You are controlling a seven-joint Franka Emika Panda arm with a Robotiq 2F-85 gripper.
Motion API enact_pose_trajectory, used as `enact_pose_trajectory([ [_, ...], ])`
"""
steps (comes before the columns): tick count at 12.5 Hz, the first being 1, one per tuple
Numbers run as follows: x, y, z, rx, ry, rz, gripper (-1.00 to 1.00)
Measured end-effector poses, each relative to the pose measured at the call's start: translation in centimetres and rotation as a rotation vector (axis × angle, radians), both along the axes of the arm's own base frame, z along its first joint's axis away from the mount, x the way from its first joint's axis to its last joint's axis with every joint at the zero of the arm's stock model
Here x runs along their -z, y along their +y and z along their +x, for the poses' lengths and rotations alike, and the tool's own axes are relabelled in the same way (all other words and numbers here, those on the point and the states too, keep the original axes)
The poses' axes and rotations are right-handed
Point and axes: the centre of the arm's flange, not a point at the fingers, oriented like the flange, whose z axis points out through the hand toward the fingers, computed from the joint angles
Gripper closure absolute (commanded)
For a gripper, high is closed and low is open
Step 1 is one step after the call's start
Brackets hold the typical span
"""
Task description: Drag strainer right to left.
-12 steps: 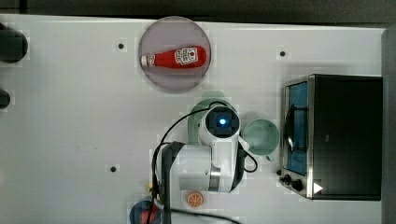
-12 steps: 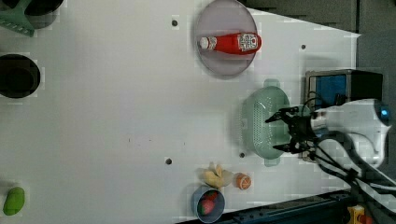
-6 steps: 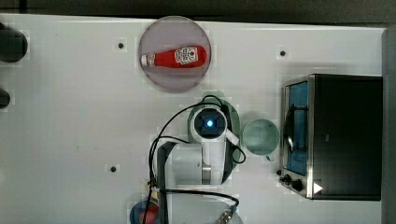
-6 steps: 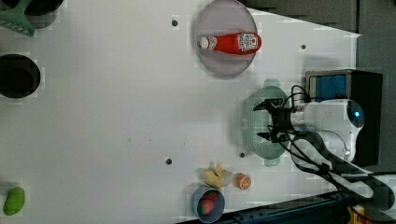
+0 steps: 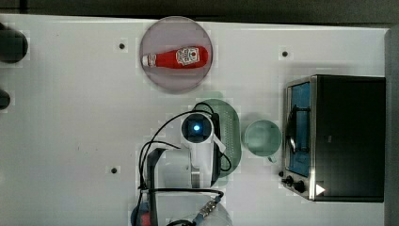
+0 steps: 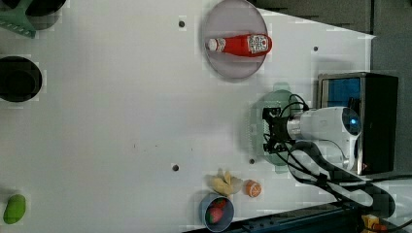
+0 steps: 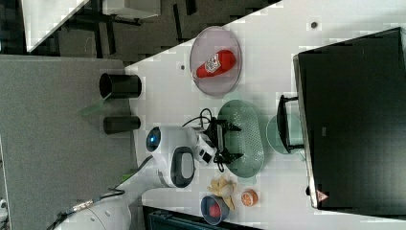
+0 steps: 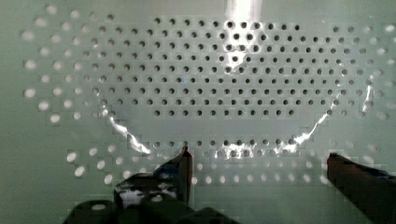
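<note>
The strainer [image 5: 230, 133] is a pale mint-green oval basket with a perforated centre, lying between the ketchup plate and the table's near edge. My arm hangs over the half of it on the top view's left. In the left view my gripper [image 6: 266, 130] points into the strainer [image 6: 254, 127] with its fingers spread. The right view shows the gripper [image 7: 236, 141] open over the strainer's [image 7: 252, 120] bowl, nothing between the fingers. In the wrist view the perforated floor of the strainer [image 8: 224, 84] lies close below, and both fingertips [image 8: 183, 163] stand wide apart just above it.
A smaller round mint cup [image 5: 262, 137] stands between the strainer and the toaster oven [image 5: 336, 136]. A plate [image 5: 164, 35] carries a red ketchup bottle [image 5: 176, 58]. A blue bowl [image 6: 217, 212], a banana [image 6: 224, 183] and an orange [image 6: 252, 188] lie near the table edge.
My arm has moved to the top view's left, from above the cup side to over the strainer. The gripper has come down toward the bowl and has stayed open.
</note>
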Motion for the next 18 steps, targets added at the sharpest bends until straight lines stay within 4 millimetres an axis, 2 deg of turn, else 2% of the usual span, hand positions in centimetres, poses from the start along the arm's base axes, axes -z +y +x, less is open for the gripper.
enact_pose_trajectory([
  [7, -0.4, 5.3, -0.1, -0.030, -0.004, 0.008, -1.00],
  [9, -0.5, 8.1, 0.3, -0.011, -0.028, 0.011, -1.00],
  [12, -0.8, 11.7, -0.3, 0.021, -0.036, 0.013, -1.00],
  [15, -0.9, 15.0, -1.6, -0.001, -0.016, -0.012, -1.00],
  [18, -0.6, 19.3, -2.5, 0.005, -0.029, 0.012, -1.00],
])
